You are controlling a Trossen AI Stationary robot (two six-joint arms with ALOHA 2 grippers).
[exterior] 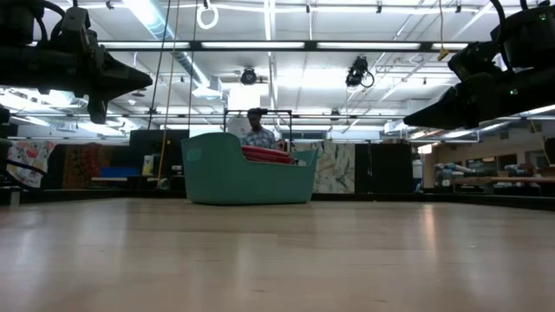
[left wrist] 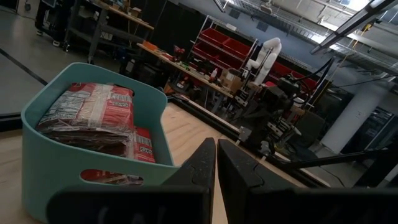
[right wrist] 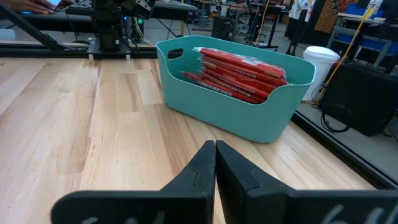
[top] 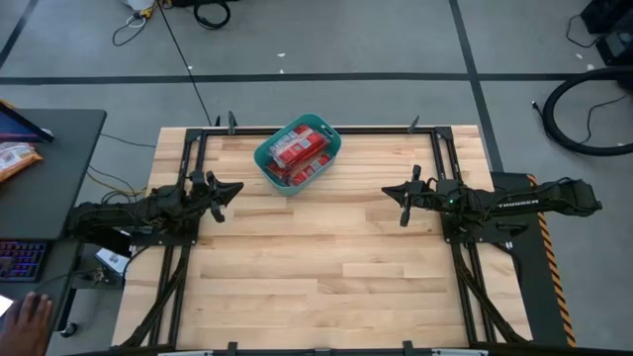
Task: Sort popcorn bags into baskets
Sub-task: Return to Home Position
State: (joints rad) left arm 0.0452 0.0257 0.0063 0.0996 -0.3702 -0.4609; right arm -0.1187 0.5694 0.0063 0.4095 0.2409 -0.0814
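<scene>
Jaws closed and empty, left gripper (top: 237,188) and right gripper (top: 388,192) hang over the table (top: 326,267); every bag (top: 299,150) I can see lies in the tub (top: 264,158), so I judge sorting done.

We see a grey floor (top: 396,40) crossed by dark lines, long ceiling lights (exterior: 251,45) overhead, red shelves (left wrist: 224,46) behind a cluttered workbench (left wrist: 180,65)

The wooden table (top: 326,267) bears 1 teal basket (exterior: 247,178) near its far edge.
</scene>
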